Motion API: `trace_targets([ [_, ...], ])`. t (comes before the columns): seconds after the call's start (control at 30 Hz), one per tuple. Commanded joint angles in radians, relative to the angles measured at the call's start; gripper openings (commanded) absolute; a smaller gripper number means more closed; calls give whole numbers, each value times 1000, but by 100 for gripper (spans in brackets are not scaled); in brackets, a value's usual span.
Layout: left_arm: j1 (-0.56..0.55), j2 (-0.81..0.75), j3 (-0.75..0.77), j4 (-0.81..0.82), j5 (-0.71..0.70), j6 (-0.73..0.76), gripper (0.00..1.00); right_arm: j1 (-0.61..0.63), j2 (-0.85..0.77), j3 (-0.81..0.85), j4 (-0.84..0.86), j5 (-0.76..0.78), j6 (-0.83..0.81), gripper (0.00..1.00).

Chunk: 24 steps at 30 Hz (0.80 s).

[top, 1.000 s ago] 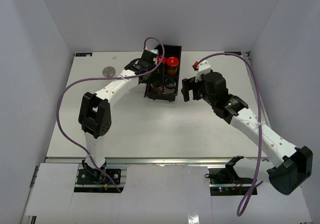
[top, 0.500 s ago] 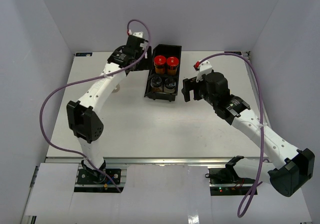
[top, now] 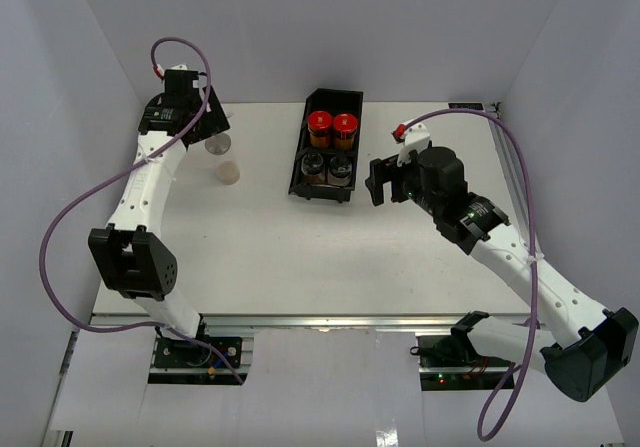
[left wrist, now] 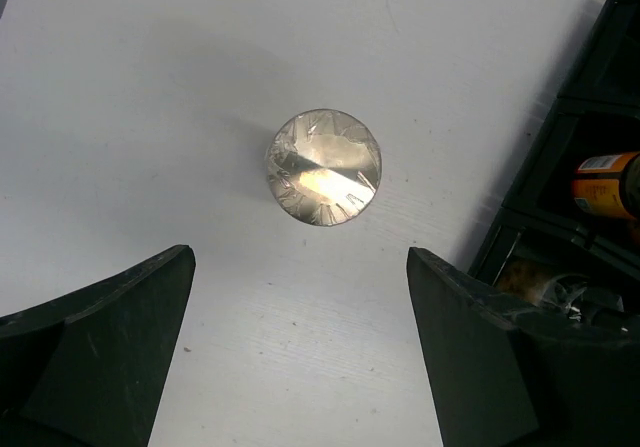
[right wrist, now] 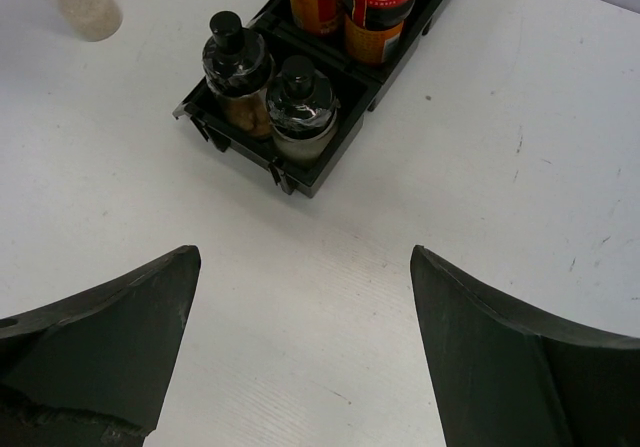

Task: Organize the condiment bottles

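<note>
A black tray point(top: 352, 100) holds two amber bottles with red caps point(top: 319, 122) point(top: 344, 124) in its middle compartment and two pale bottles with dark caps point(top: 314, 165) point(top: 341, 170) in its near one. A round bottle with a flat silver-grey lid point(top: 217, 145) stands on the table at the far left; it also shows in the left wrist view point(left wrist: 323, 167). My left gripper point(top: 198, 127) is open and empty just beside it, the lid ahead of the open fingers point(left wrist: 298, 255). My right gripper point(top: 378, 180) is open and empty right of the tray point(right wrist: 303, 252).
A small cream round patch just nearer than the grey lid is the bottom of that same clear bottle, also in the right wrist view point(right wrist: 88, 9). The tray's far compartment holds nothing. White walls enclose the table on three sides.
My left gripper has left the tray, with both red-capped bottles now standing in it, and swung far left to the grey-lidded bottle. The right arm has barely moved.
</note>
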Motion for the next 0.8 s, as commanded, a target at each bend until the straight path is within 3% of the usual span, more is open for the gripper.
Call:
trace_targets([
  [0.0,25,20,-8,10,82,17,98,-1,-36,-21,2,12,-17,92],
  [0.37,25,78,-99,100,147,63,98,-2,-27,-31,10,18,-26,92],
  [0.77,25,189,-25,75,83,86,97,-1,-21,-38,17,26,-35,92],
])
